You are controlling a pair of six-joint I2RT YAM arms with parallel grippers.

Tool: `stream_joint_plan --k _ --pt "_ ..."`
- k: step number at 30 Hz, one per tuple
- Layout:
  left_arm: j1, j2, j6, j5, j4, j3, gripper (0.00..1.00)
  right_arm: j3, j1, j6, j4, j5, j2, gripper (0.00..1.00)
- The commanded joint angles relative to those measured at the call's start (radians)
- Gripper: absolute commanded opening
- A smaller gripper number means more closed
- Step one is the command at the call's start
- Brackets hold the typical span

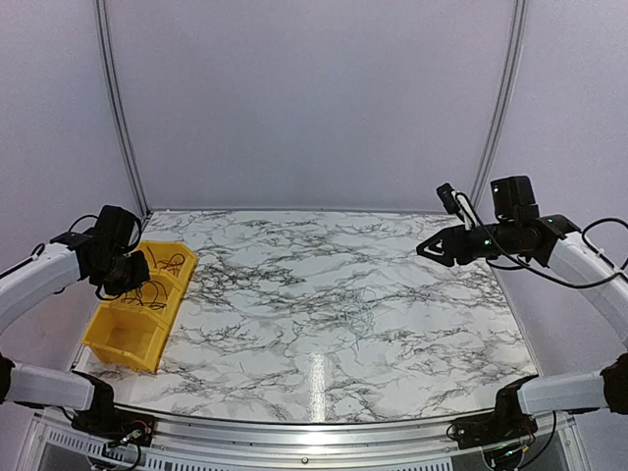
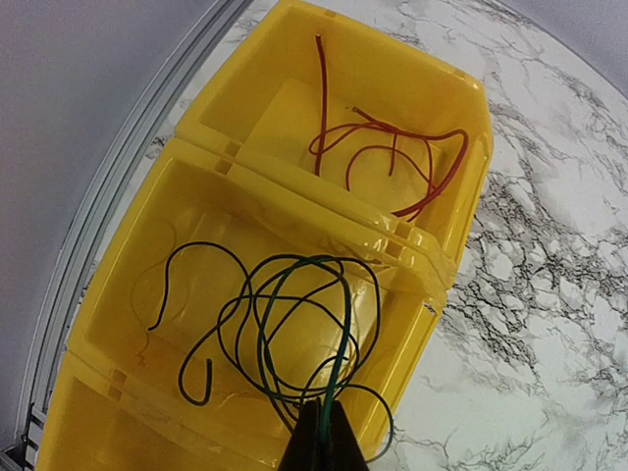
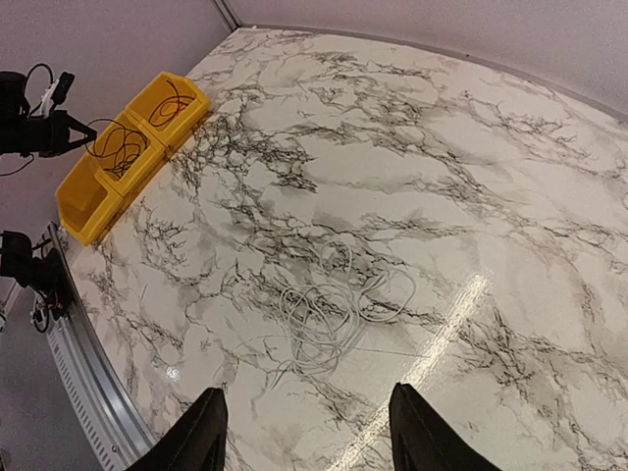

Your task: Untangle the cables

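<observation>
In the top view, the left gripper (image 1: 126, 273) hangs over the middle compartment of a yellow bin (image 1: 126, 345) that sits at the left edge of the table (image 1: 412, 294). The right gripper (image 1: 424, 250) is raised near the right edge. A faint whitish tangle (image 1: 353, 319) lies around the table's middle.

In the left wrist view, the left gripper's fingers are pinched together on a green cable (image 2: 339, 378). It loops down among dark cables (image 2: 201, 245) in the middle compartment. Red cables (image 2: 320, 88) lie in the compartment beyond it.

In the right wrist view, the right gripper (image 3: 312, 432) has its jaws wide apart and holds nothing. It is poised off to the side of the whitish tangle (image 3: 329, 314), which rests on bare marble well apart from the yellow bin.
</observation>
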Motion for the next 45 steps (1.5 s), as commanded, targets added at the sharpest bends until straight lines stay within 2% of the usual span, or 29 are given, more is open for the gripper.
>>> stream_joint_plan --k 1,15,22,25,33,36,39,43,45 --pt "0.028 0.067 -0.046 -0.002 0.037 -0.017 0.0 -0.006 -0.006 -0.02 0.012 0.02 -0.015 0.57" --pt "0.074 0.231 -0.059 0.05 0.134 -0.026 0.0 -0.008 -0.011 -0.037 0.001 0.041 -0.014 0.57" --pt "0.077 0.244 -0.045 0.076 0.139 -0.022 0.0 -0.006 -0.011 -0.044 0.006 0.037 0.002 0.57" --pt "0.077 0.228 -0.036 0.074 0.088 0.017 0.19 0.0 -0.01 -0.054 0.001 0.038 0.008 0.57" --pt "0.078 0.116 -0.001 -0.064 -0.148 0.164 0.46 0.046 -0.01 -0.08 -0.021 0.04 0.043 0.57" --pt "0.078 0.086 0.041 -0.071 -0.192 0.249 0.51 0.074 -0.009 -0.094 -0.023 0.028 0.066 0.57" --pt "0.072 0.08 0.083 0.001 -0.184 0.328 0.51 0.087 -0.005 -0.135 -0.01 0.012 0.09 0.57" --pt "0.03 0.078 0.1 0.153 -0.109 0.387 0.51 0.117 0.038 -0.336 -0.048 -0.003 0.139 0.53" --pt "-0.031 0.079 0.111 0.171 -0.06 0.408 0.5 0.131 0.076 -0.446 -0.084 -0.001 0.165 0.5"
